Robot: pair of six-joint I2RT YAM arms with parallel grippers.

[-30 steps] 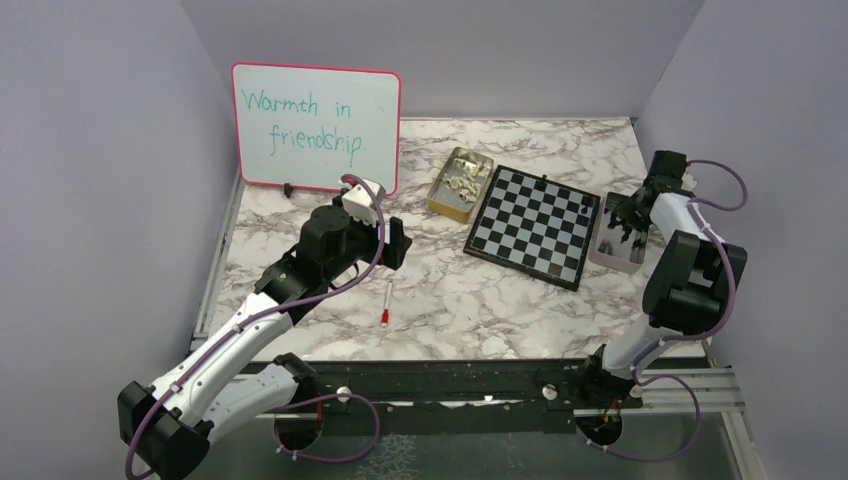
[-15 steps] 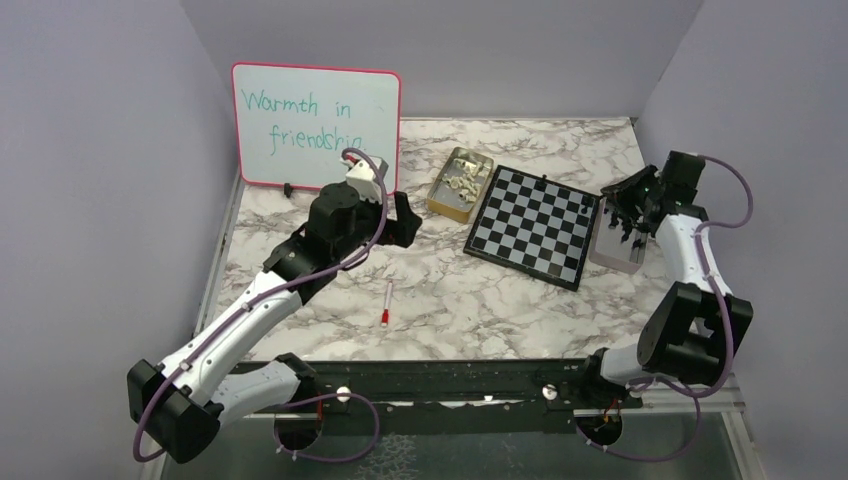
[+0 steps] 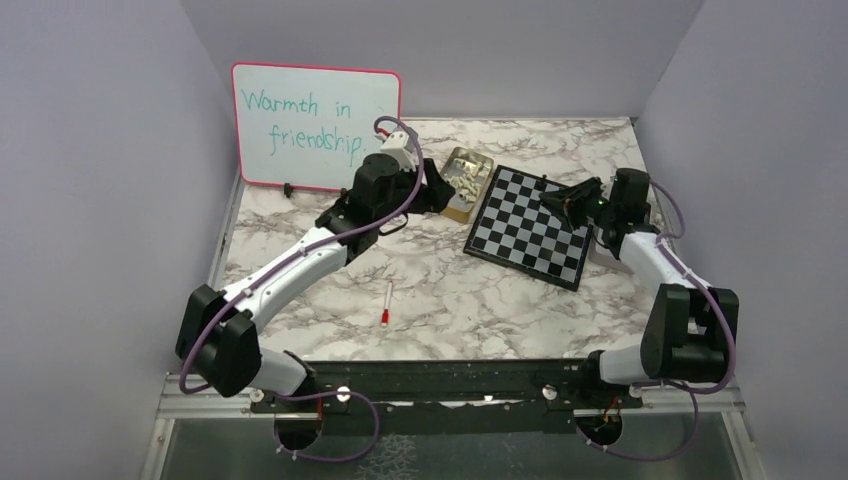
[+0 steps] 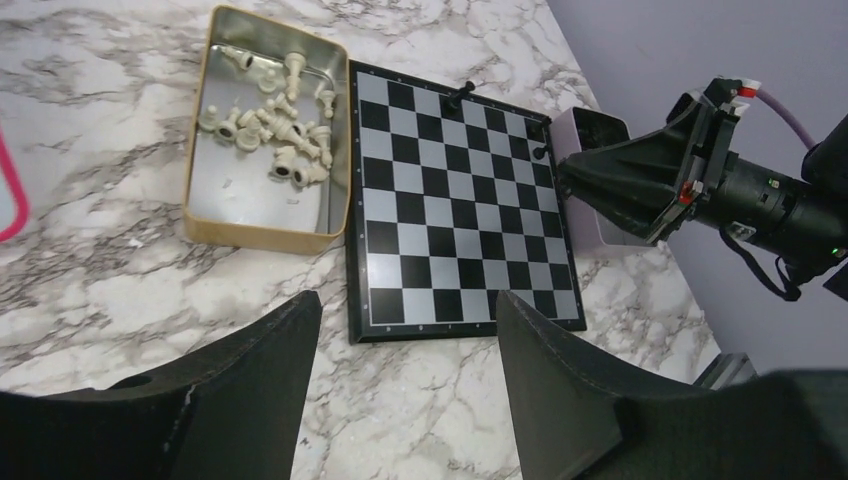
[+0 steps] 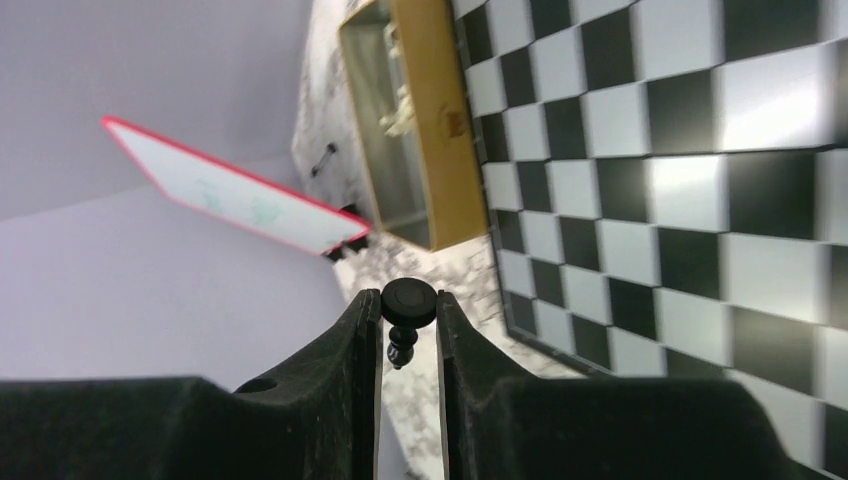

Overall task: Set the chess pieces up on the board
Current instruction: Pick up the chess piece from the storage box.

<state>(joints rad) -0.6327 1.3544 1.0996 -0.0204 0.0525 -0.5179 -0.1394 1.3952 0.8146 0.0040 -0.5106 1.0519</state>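
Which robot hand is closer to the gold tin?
Left. The left gripper hovers right by the tin; the right gripper is farther, over the board's other side, gripping a black piece.

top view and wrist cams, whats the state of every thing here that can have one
board, lying flat, mostly bare
black pieces, a few upright near the board's edges
gold tin, open
cream pieces, loose in the tin, most tipped over
pale box, open-topped, beside the board
right gripper, shut on a black piece, over the board
left gripper, open, empty
whiteboard, upright, written on
marker, lying flat on the table
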